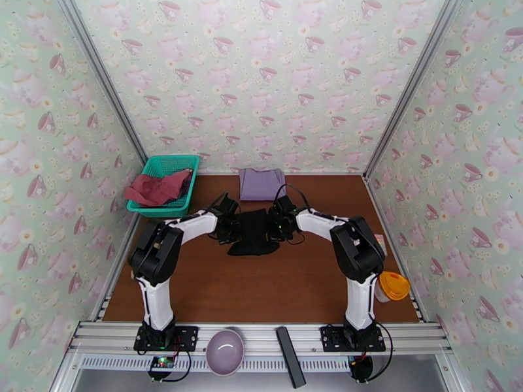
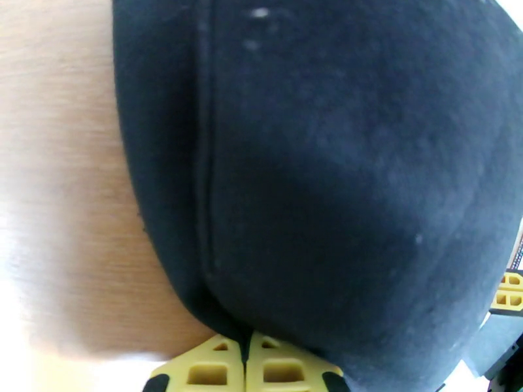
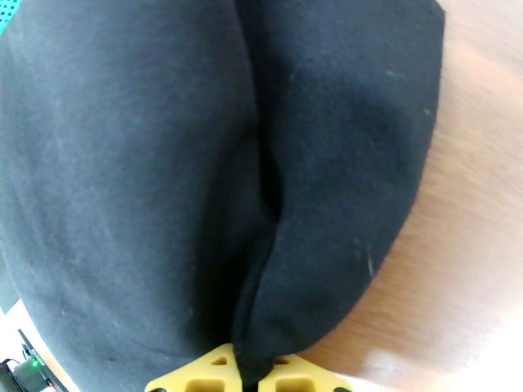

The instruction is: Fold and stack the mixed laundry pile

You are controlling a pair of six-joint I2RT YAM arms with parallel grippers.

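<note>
The left end effector is pressed together on the edge of the black garment. The right end effector pinches a fold of the same cloth. The garment lies mid-worktop, between the two arms. For a clean fold, both pinches should rise level and travel together with the held edge taut, then lay it square before letting go. The lavender cloth sits folded behind, and the red top is in the basket.
</note>
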